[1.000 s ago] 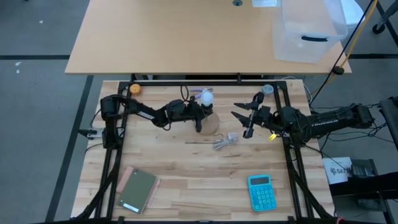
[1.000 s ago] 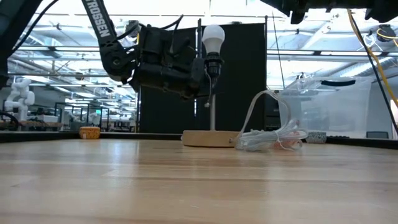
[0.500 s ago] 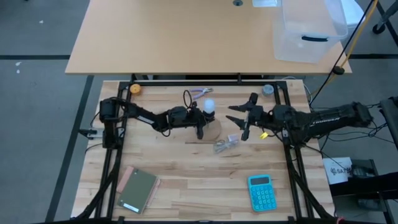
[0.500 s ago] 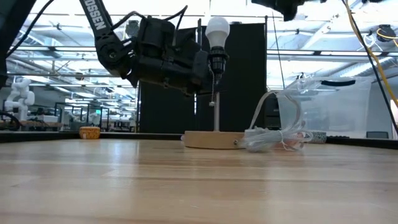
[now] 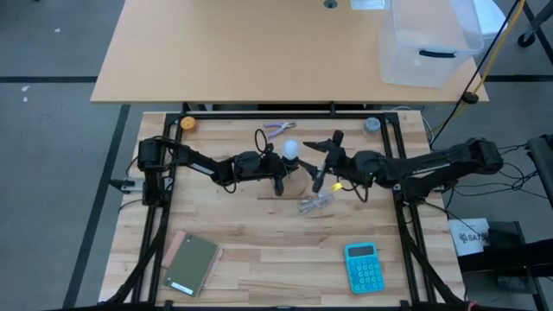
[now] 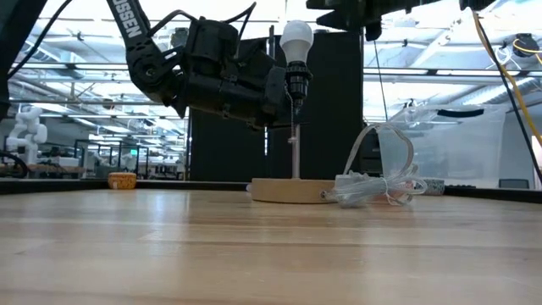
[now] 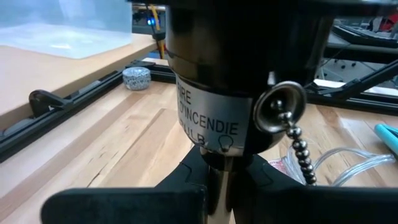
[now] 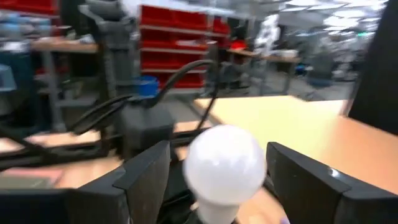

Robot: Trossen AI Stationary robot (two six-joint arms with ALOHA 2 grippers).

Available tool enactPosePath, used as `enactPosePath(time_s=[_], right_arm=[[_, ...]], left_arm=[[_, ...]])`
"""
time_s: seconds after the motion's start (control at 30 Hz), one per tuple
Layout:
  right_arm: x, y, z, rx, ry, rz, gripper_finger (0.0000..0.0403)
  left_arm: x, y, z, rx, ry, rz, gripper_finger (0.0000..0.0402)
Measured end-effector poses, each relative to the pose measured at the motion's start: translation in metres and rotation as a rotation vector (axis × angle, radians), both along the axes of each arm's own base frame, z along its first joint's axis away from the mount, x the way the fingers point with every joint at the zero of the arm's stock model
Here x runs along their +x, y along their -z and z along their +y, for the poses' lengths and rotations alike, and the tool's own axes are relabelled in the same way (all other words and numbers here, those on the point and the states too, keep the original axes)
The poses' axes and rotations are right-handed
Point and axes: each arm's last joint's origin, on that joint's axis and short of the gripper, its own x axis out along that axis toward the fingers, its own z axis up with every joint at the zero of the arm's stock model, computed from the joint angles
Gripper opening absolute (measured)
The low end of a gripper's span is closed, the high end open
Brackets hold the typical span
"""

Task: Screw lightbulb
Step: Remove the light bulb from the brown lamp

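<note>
At frame centre the bulb [image 5: 291,149] sat in the socket [image 6: 294,85], whose stem was clamped by the left gripper [image 5: 278,171]. The right gripper [image 5: 322,161] was spread just short of the bulb, empty; a skewed closure risked cross-threading.

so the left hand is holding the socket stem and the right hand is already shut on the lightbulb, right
Not quite. The left hand does hold the socket stem, but the right hand is open: in the right wrist view its fingers are spread just short of the lightbulb.
</note>
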Motion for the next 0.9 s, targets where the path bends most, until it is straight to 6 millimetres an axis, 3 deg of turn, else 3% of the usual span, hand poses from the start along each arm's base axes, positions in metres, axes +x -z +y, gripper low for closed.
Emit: enactPosePath(time_s=[0.1, 0.33, 0.6, 0.9], right_arm=[[0.008, 0.010, -0.002, -0.013, 0.091, 0.031, 0.0265], [0.020, 0.019, -0.003, 0.022, 0.096, -0.014, 0.0283], [0.030, 0.027, -0.003, 0.065, 0.124, -0.067, 0.0319], [0.052, 0.027, -0.004, 0.035, 0.145, -0.070, 0.0325]], left_arm=[[0.000, 0.000, 0.000, 0.000, -0.002, 0.000, 0.0031], [0.000, 0.000, 0.000, 0.001, -0.003, 0.001, 0.0031], [0.000, 0.001, 0.000, 0.003, -0.015, 0.001, 0.0031], [-0.001, 0.001, 0.001, 0.003, -0.020, 0.002, 0.0031]])
